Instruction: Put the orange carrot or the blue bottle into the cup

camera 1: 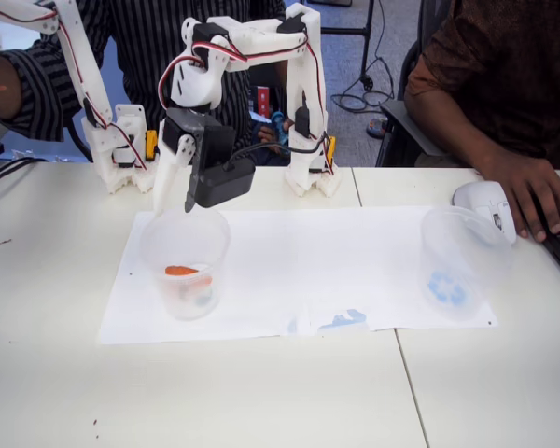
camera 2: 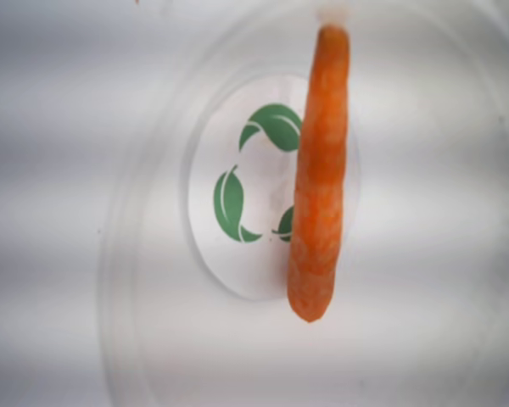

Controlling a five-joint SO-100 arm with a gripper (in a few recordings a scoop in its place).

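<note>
In the fixed view the cup (camera 1: 184, 264) stands at the left end of a white paper sheet (camera 1: 299, 271), left of frame centre, with the orange carrot (camera 1: 180, 271) lying inside it near the base. The gripper (camera 1: 171, 202) hangs just above the cup's rim, its white and black fingers pointing down and slightly parted, holding nothing. Bare tabletop (camera 1: 215, 392) lies open in front of the cup and to its left; the paper between it and a second clear cup (camera 1: 457, 261) with a blue arrows mark, at the right end of the sheet, is open too. A person's hand (camera 1: 527, 191) rests beside a white mouse (camera 1: 485, 203) just behind that cup.

The wrist view looks straight down into the cup (camera 2: 144, 280): the carrot (camera 2: 321, 178) runs top to bottom right of centre, crossing a green leaf symbol (camera 2: 250, 174) on the round base, a mark the fixed view shows only as a pale blotch
</note>
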